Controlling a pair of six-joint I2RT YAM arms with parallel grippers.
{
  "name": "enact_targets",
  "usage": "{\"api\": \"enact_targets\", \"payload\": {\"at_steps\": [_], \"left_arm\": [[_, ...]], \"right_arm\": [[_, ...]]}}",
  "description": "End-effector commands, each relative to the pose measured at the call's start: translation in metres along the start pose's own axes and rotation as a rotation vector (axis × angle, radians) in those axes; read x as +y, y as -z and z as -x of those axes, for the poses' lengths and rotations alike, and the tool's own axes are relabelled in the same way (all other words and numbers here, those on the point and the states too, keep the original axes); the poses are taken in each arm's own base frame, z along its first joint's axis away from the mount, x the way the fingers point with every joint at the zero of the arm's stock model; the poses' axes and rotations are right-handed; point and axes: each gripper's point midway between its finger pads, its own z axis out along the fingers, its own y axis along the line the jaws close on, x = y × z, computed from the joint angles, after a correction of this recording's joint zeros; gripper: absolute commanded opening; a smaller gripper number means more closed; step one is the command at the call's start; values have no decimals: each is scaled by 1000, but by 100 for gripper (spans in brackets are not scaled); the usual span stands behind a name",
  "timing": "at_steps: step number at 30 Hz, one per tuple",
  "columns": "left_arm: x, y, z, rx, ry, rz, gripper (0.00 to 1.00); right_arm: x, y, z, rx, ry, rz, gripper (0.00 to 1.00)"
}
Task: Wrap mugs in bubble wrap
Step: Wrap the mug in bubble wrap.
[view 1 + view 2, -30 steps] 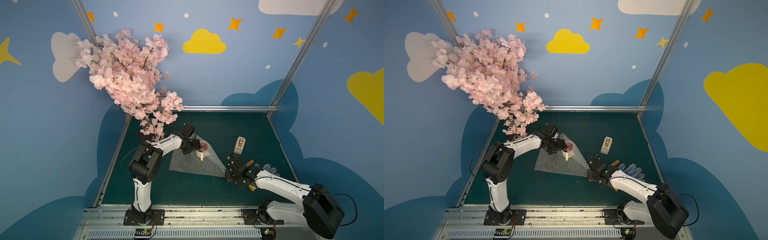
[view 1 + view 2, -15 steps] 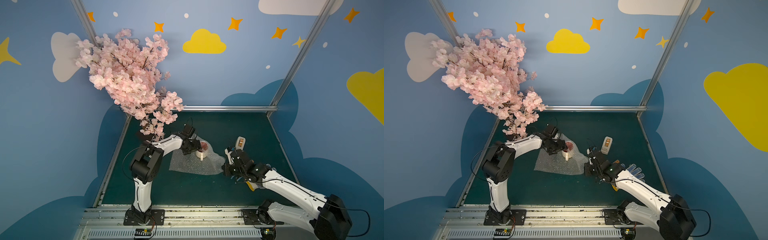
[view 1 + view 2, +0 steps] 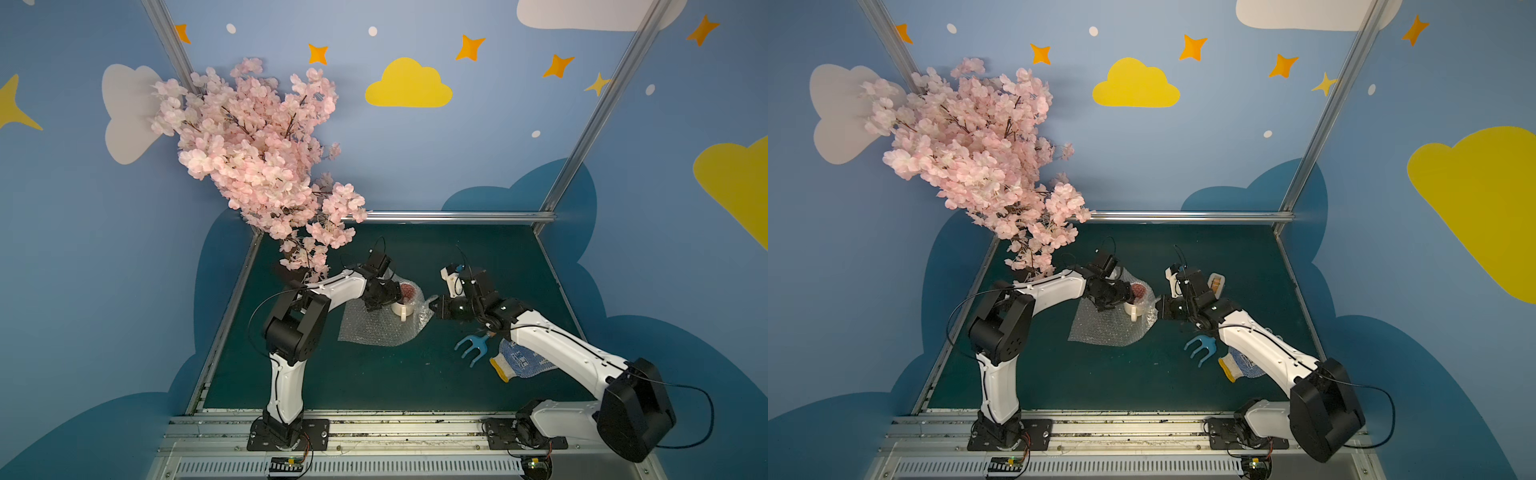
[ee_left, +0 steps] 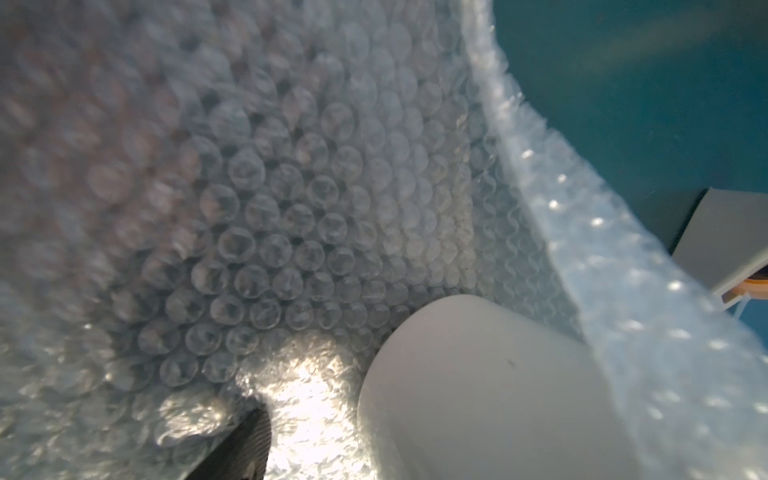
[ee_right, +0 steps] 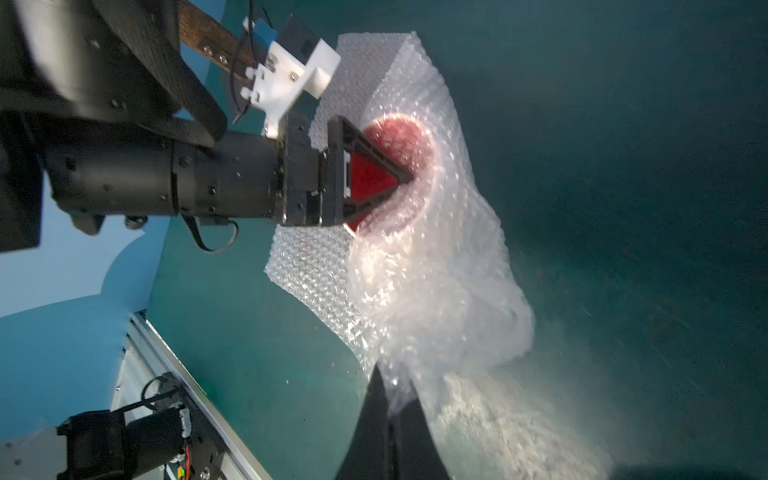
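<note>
Top views: the white mug (image 3: 401, 311) stands upright, red mouth up, on the bubble wrap (image 3: 370, 330), mid-way across the green counter (image 3: 374, 386); the left arm (image 3: 332, 289) reaches to its rim, left jaws spread wide; the right arm (image 3: 552, 345) has the right jaws pressed together on the sheet's right edge, which is raised beside the mug; a blue hand rake (image 3: 473, 347) and a glove (image 3: 521, 365) lie near, apart from the sheet; a tape dispenser (image 3: 1216, 282) sits behind the right wrist.

Left wrist view: mug wall beside raised wrap; one black finger (image 4: 245, 440) outside it, wrap between.

Right wrist view: a left finger (image 5: 368, 174) over the red interior; right fingers (image 5: 372, 424) pinching the wrap.
</note>
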Motion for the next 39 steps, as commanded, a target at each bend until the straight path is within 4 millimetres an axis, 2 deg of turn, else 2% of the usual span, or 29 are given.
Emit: {"api": "enact_targets", "payload": {"at_steps": [1, 7, 18, 32, 39], "left_arm": [[5, -5, -8, 37, -7, 25, 84], [6, -7, -9, 41, -6, 26, 84], [6, -6, -10, 44, -6, 26, 84], [0, 8, -4, 15, -23, 16, 83], [-3, 39, 7, -73, -35, 3, 76]], "right_arm": [[20, -5, 26, -29, 20, 97, 0], [28, -30, 40, 12, 21, 132, 0], [17, -76, 50, 84, 7, 97, 0], [2, -114, 20, 242, -25, 56, 0], [-13, -124, 7, 299, -50, -21, 0]]}}
